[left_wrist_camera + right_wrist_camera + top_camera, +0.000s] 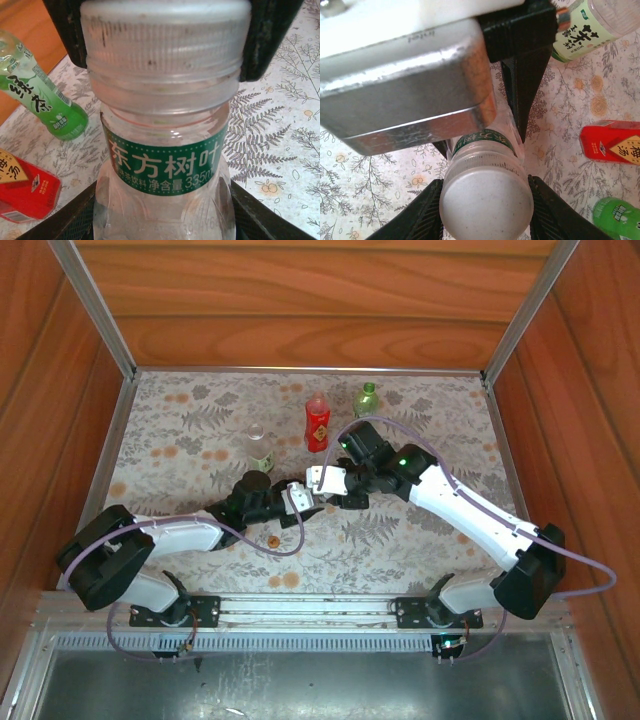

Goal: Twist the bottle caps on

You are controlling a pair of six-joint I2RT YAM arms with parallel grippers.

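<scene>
A green band on the clear plastic bottle reads 东方树叶, with 335 beneath. The red plastic bottle carries a yellow diamond with Chinese characters. The left gripper clamps the clear plastic bottle's body at the middle of the flowered tablecloth. The right gripper pinches the white ribbed screw cap seated on its neck. The green plastic bottle and a second clear bottle stand farther back. Wooden walls close three sides. A small orange-red cap lies on the near cloth. Both arms reach inward and meet mid-table.
</scene>
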